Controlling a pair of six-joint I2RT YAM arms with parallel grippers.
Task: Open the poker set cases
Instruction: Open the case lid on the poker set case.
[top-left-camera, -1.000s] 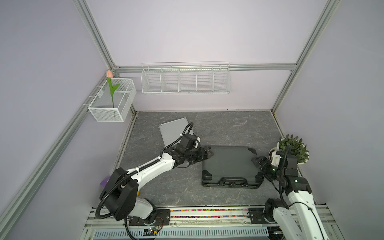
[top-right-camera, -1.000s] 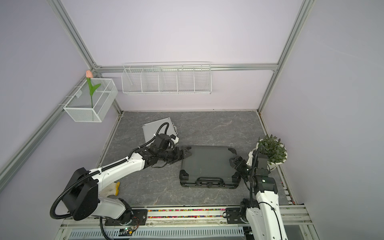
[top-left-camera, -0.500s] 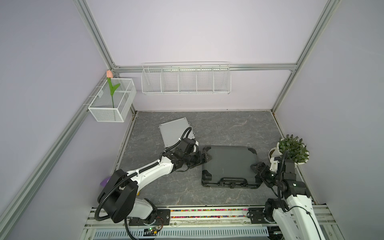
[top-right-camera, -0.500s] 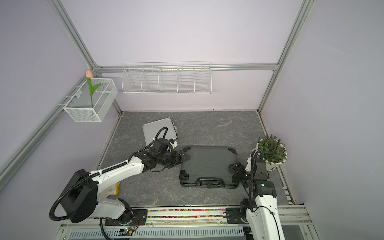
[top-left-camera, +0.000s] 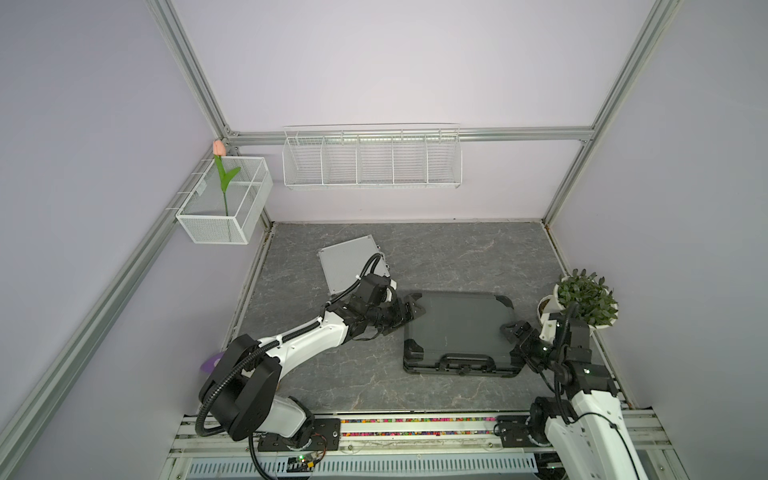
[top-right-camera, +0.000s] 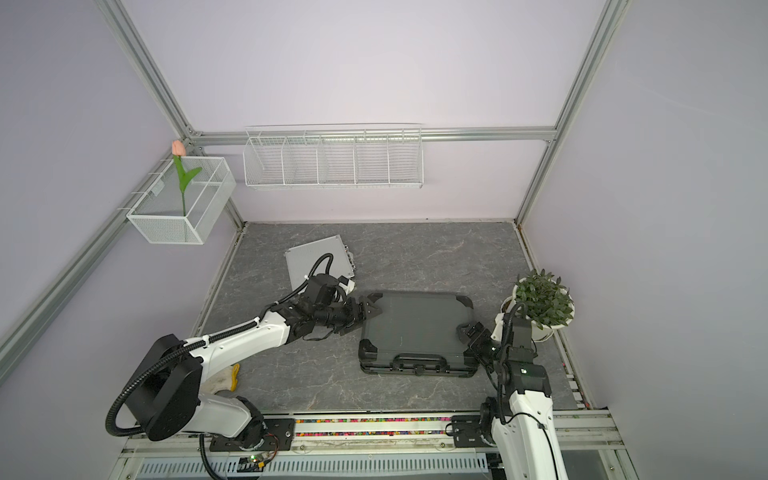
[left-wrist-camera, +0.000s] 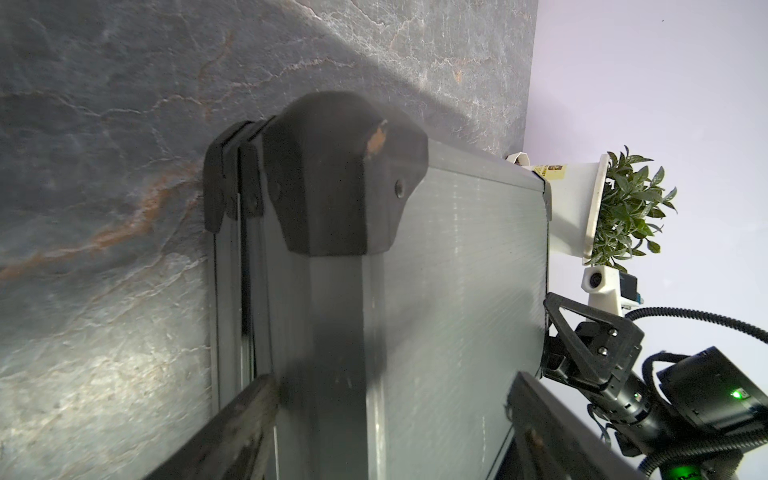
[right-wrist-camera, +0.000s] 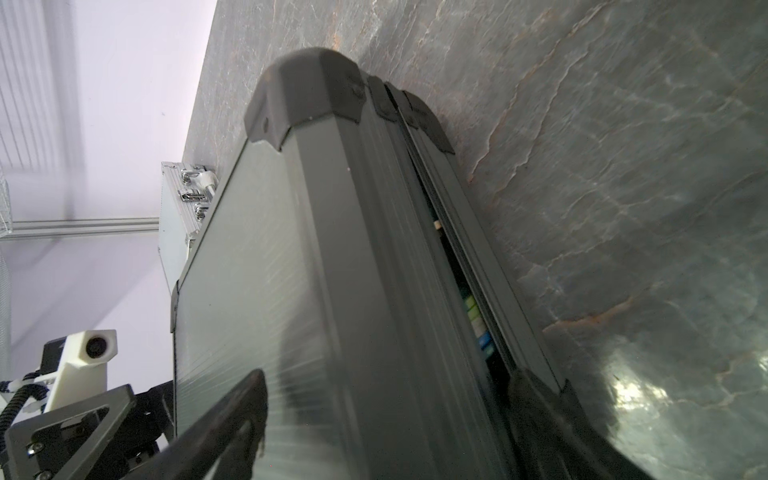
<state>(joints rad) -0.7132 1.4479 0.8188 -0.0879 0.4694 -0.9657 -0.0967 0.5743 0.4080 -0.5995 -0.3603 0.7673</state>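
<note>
The larger dark grey case (top-left-camera: 457, 328) (top-right-camera: 411, 324) lies flat mid-table, its handle toward the front. The seam along its side (right-wrist-camera: 465, 291) gapes a little and coloured pieces show inside. My left gripper (top-left-camera: 411, 309) (left-wrist-camera: 390, 386) stands open at the case's far-left corner guard (left-wrist-camera: 332, 174), its fingers astride the lid edge. At the right end my right gripper (top-left-camera: 513, 332) (right-wrist-camera: 388, 382) is open too, with one finger over the lid and the other at the seam. The small silver case (top-left-camera: 345, 266) (right-wrist-camera: 174, 237) lies closed behind my left arm.
A potted plant (top-left-camera: 586, 297) stands at the right wall, close behind my right wrist. White wire baskets (top-left-camera: 372, 166) (top-left-camera: 224, 208) hang on the back and left walls, one holding a tulip. A yellow-tipped glove (top-right-camera: 232, 374) lies by the left arm's base.
Both grippers stay at the dark case's ends. The right arm dipped toward the front and came back slightly, and its jaws spread a little. The case has hardly shifted.
</note>
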